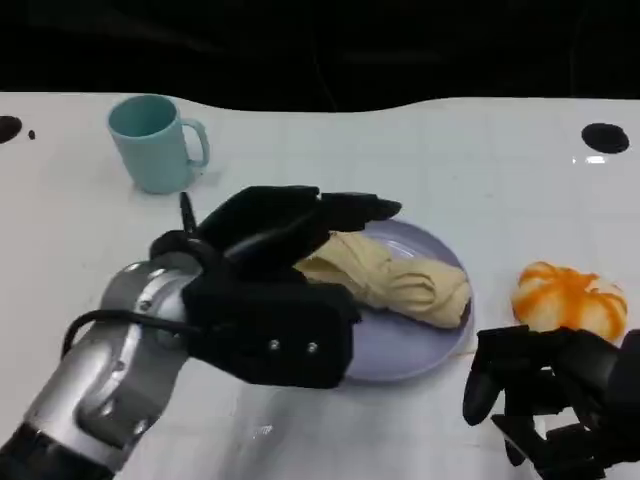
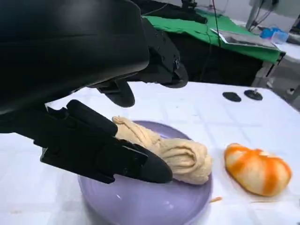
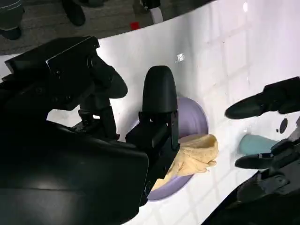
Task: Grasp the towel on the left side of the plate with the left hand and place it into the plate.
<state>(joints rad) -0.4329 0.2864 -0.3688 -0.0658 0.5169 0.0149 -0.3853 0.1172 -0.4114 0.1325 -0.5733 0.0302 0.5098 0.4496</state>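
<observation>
The beige towel (image 1: 400, 280) lies bunched up inside the lilac plate (image 1: 400, 352) at the table's middle. My left hand (image 1: 270, 290) hovers over the plate's left side with its fingers spread above the towel's near end, holding nothing. In the left wrist view the fingers (image 2: 98, 150) stand apart, just above the towel (image 2: 180, 157) on the plate (image 2: 150, 206). My right hand (image 1: 560, 400) hovers at the front right, empty, fingers loosely apart. The right wrist view shows the towel (image 3: 197, 154) on the plate (image 3: 194, 117) beyond my right hand (image 3: 93, 140).
A teal mug (image 1: 155, 142) stands at the back left. An orange-and-white soft object (image 1: 568, 298) lies right of the plate, just beyond my right hand. A black round mark (image 1: 604, 137) sits at the far right.
</observation>
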